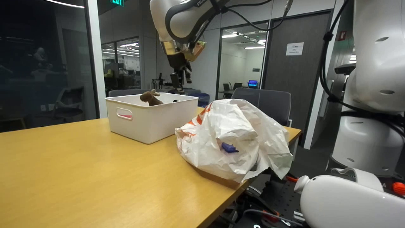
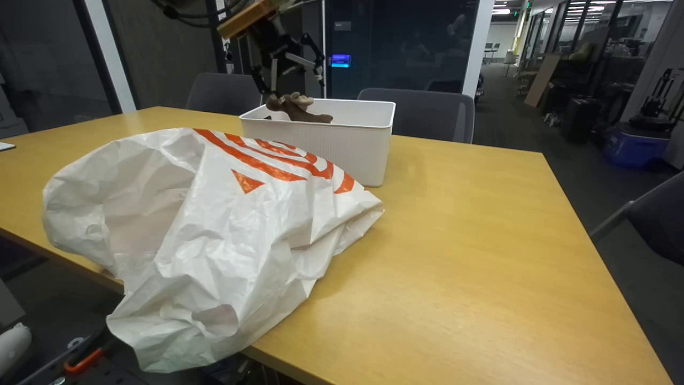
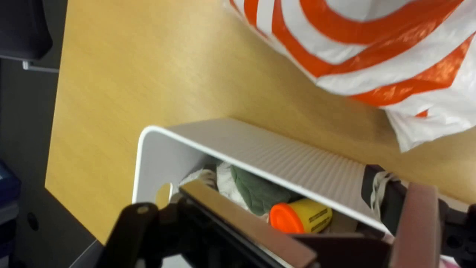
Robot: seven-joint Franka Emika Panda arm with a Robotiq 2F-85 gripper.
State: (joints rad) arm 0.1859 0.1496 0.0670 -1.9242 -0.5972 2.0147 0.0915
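One bin (image 1: pixel 155 123), one bag (image 2: pixel 230 240), one brown plush toy (image 2: pixel 299 109)

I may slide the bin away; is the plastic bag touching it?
Apart: the wrist view shows a strip of table between the plastic bag and the bin.

On the table (image 1: pixel 79 177) before me, a bag (image 2: pixel 230 224) droops over one edge near a bin (image 1: pixel 152 123). In the bin are a tub (image 3: pixel 305 217) and a stuffed toy (image 1: pixel 152 100); above hangs the gripper (image 2: pixel 293 87).
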